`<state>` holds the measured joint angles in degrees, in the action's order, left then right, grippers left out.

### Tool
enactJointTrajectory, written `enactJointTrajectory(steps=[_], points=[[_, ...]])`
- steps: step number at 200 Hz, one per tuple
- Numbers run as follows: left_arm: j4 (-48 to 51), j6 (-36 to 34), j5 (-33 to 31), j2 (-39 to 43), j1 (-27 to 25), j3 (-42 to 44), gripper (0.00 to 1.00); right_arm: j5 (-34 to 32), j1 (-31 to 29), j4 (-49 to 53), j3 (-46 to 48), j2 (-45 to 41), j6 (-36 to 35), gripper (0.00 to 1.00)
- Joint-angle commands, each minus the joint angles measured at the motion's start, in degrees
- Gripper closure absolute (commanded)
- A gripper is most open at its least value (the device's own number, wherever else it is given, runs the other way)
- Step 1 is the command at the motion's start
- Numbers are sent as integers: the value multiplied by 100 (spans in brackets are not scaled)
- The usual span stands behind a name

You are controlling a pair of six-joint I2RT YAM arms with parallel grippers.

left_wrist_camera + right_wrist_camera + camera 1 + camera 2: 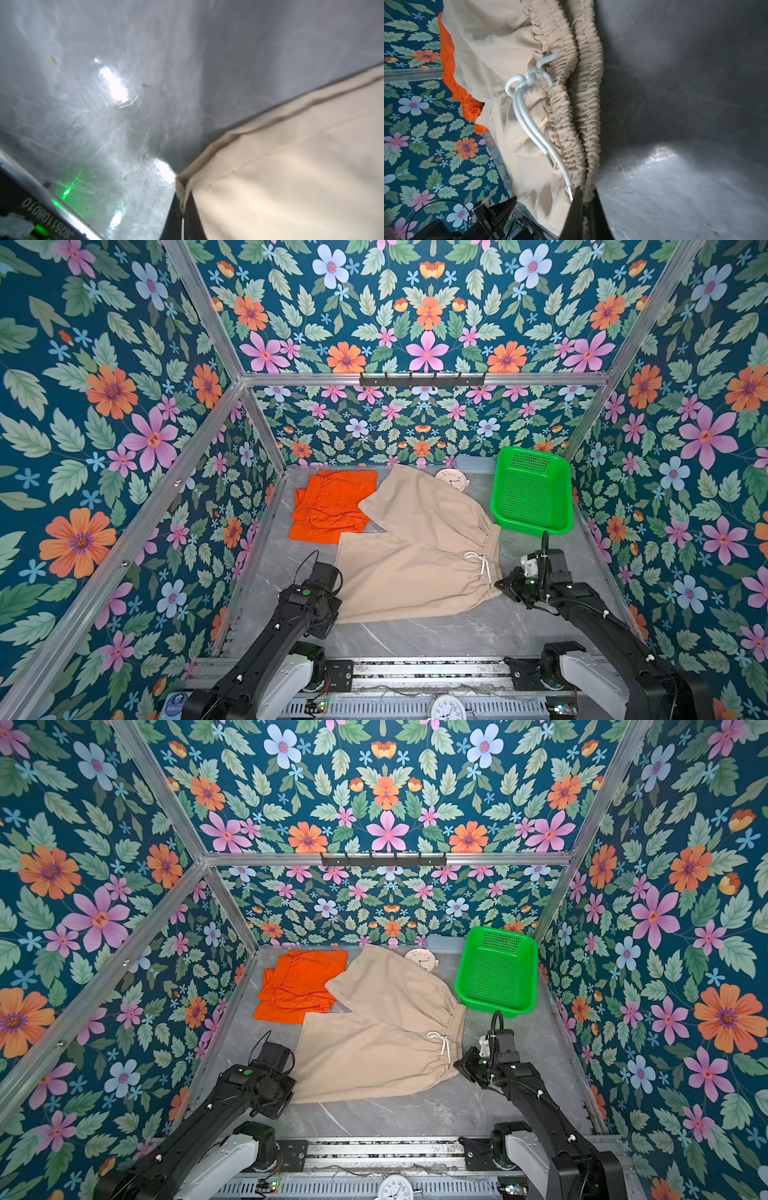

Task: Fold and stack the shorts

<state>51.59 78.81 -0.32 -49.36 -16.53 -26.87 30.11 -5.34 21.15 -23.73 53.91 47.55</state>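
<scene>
2 pairs of shorts lie on the grey marbled table [415, 639]. The orange shorts [332, 504] are folded into a rough rectangle at the far left. The beige shorts [415, 547] are spread flat in the middle, with 1 leg overlapping the orange pile's edge. The left gripper [184, 209] is closed on the beige pair's near hem corner. The right gripper [586, 200] is clamped on the near end of the gathered waistband [571, 87].

Several things could go wrong from here, in my judgement:
- The left pinch seems to take only the tip of the corner, so the cloth could slip out once lifted.
- The 2 layers could part, leaving 1 behind.
- Uneven lifting by the 2 arms would skew the fold.
- The overlapping leg could drag the orange pile and undo its fold.
- The loose drawstring [527, 116] lies close to the right gripper and could snag.

The beige fabric looks thin, smooth and matte, with a stitched hem. Its waistband is tightly ruched in 2 ridged bands. The drawstring is a round white cord, knotted, with clear tips. The tabletop is glossy and probably slick, so the cloth may slide rather than hold its place
</scene>
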Motion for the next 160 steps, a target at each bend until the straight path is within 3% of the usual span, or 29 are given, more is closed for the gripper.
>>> enactJointTrajectory(steps=[1, 44, 92, 130, 160], points=[[640, -139, -535, 264, -1, -292, 100, -40, -202, 726, -165, -234, 24, 100], [1235, -597, -1362, 750, -5, -1369, 100, -371, -853, 2302, -440, -1008, 443, 100], [1304, -1806, -2252, 444, -3, -2740, 100, -516, -1012, 4089, -1045, -1666, 728, 100], [617, -3260, -2694, -161, -11, -3655, 100, -131, -1012, 4501, -1333, -1607, 888, 100], [-268, -4124, -2661, -837, -41, -4178, 100, 359, -1008, 4301, -1385, -1200, 811, 100]])
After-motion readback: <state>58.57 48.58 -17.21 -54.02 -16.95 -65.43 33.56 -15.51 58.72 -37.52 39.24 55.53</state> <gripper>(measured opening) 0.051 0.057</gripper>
